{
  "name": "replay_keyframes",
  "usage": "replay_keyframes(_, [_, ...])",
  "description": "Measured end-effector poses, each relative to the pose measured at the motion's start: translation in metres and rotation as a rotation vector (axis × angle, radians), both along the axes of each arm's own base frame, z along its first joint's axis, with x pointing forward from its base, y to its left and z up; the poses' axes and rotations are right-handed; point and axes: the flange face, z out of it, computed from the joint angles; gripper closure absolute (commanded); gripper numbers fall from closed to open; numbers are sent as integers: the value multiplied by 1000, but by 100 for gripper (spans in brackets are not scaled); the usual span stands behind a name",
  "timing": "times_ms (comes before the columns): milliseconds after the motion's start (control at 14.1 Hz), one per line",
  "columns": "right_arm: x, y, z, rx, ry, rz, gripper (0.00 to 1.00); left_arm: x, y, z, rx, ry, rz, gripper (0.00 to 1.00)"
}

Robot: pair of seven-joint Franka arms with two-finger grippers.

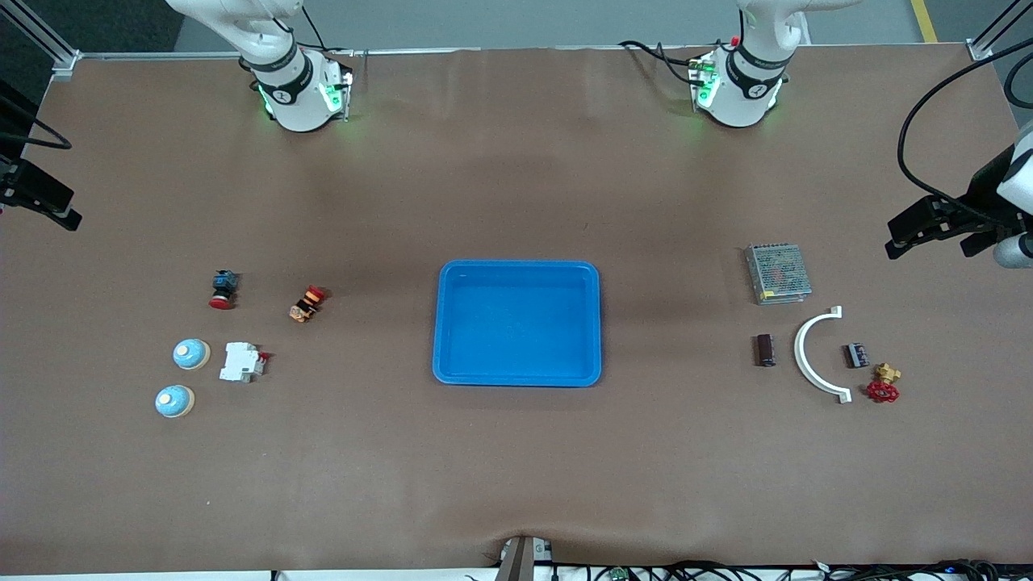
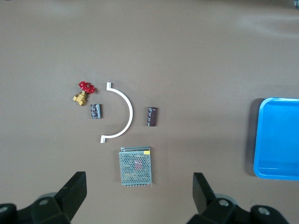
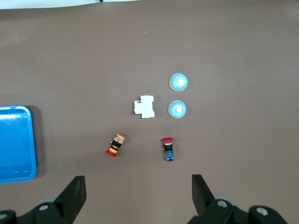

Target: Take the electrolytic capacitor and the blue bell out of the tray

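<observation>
Blue tray [image 1: 517, 270] sits mid-table [image 1: 516, 468], nothing in it.

Toward the right arm's end: two blue bells. Bell A [image 1: 191, 353] [image 3: 177, 109] lies just beside a white circuit breaker [image 1: 242, 362] [image 3: 144, 107]; bell B [image 1: 174, 401] [image 3: 178, 81] is near it, closer to the front cam. Farther from the cam than the breaker: a red-capped push button w/ dark blue body [image 1: 223, 289] [image 3: 168, 149] and an orange-black switch w/ red cap [image 1: 307, 303] [image 3: 115, 144], both lying on their sides, apart from each other.

Toward the left arm's end: dark cylindrical capacitor [image 1: 765, 350] [image 2: 152, 116] lies on its side, just beside a white curved bracket [image 1: 813, 355] [image 2: 120, 119], not touching. On the bracket's inner side is a small dark component [image 1: 856, 355] [image 2: 96, 111], then a brass valve w/ red handwheel [image 1: 884, 385] [image 2: 84, 92]. A metal mesh power supply [image 1: 777, 273] [image 2: 135, 167] sits farther from the cam than the capacitor, well apart from the tray.

Left pincer [image 2: 138, 196] hangs over the table by the power supply, fingers wide apart, nothing between them. Right pincer [image 3: 138, 196] hangs over bare table near the push button and switch, fingers also wide apart, holding nothing. Capacitor and both bells rest on the table, outside the tray, untouched.
</observation>
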Motion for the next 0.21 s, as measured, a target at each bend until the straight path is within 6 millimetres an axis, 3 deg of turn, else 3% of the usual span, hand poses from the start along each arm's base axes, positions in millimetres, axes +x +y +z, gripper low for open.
replay_keyframes(213, [4, 0, 4, -2, -40, 2, 0, 0, 0, 0, 0, 0, 0, 0])
